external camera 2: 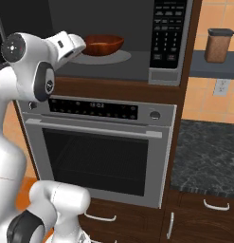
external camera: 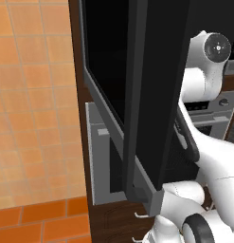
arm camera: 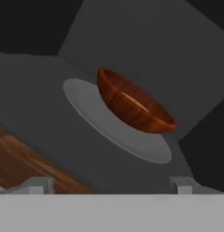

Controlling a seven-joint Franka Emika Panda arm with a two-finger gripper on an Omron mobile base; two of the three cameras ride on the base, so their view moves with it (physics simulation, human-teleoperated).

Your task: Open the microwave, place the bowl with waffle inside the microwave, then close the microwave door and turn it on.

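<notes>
Far left, one microwave door (external camera: 151,95) swung wide open, its black glass edge-on toward the base; judged left open so the arm has a clear path out. Next right, one white arm, its hand near the cavity mouth. Gripper (arm camera: 111,183): two fingertips spread apart with nothing between them, so released; it stands apart from the bowl, which I read as the placing step done. One bowl (external camera 2: 104,44), reddish-brown, upright, sits inside the microwave (external camera 2: 137,71) on the single round grey turntable plate (external camera 2: 119,58), roughly centred, so it can spin freely. Waffle not clearly visible inside. Right of the cavity, one keypad panel (external camera 2: 165,33). Below, one silver oven (external camera 2: 97,152), shut. Far right, one brown jar (external camera 2: 218,45) on a shelf. Remaining: close the door, start.
</notes>
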